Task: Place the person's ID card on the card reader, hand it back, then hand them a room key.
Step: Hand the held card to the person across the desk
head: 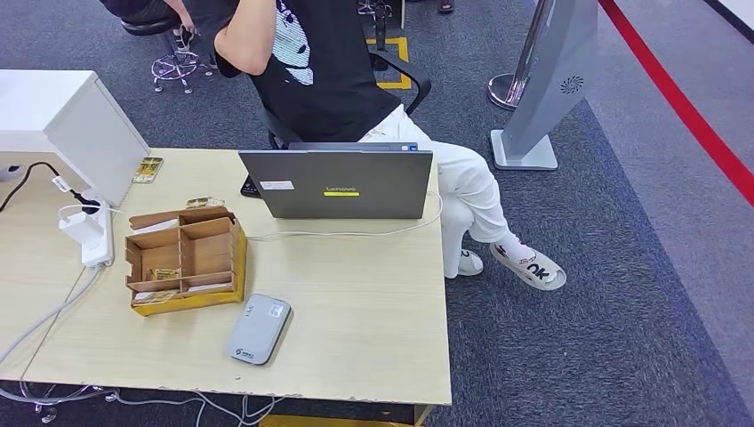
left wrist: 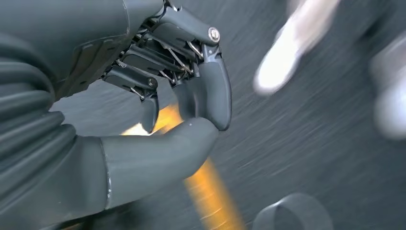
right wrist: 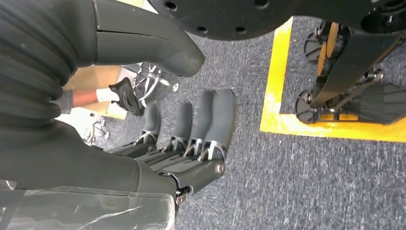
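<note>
The grey card reader (head: 258, 329) lies flat near the front edge of the wooden desk (head: 373, 320). Beside it stands a cardboard organiser box (head: 184, 258) with cards in its compartments. One small patterned card (head: 148, 169) lies at the desk's back left, another (head: 204, 203) just behind the box. A person (head: 320, 71) in a black shirt and white trousers sits behind the desk. My left hand (left wrist: 186, 110) hangs over a blurred floor, fingers curled in toward the thumb with nothing in them. My right hand (right wrist: 191, 129) hangs over grey carpet, fingers straight and apart from the thumb, holding nothing.
A grey laptop (head: 338, 184) stands at the desk's back edge, lid toward me. A white box (head: 62, 124), a power strip (head: 89, 233) and cables sit at the left. A grey kiosk stand (head: 551, 80) is on the carpet to the right.
</note>
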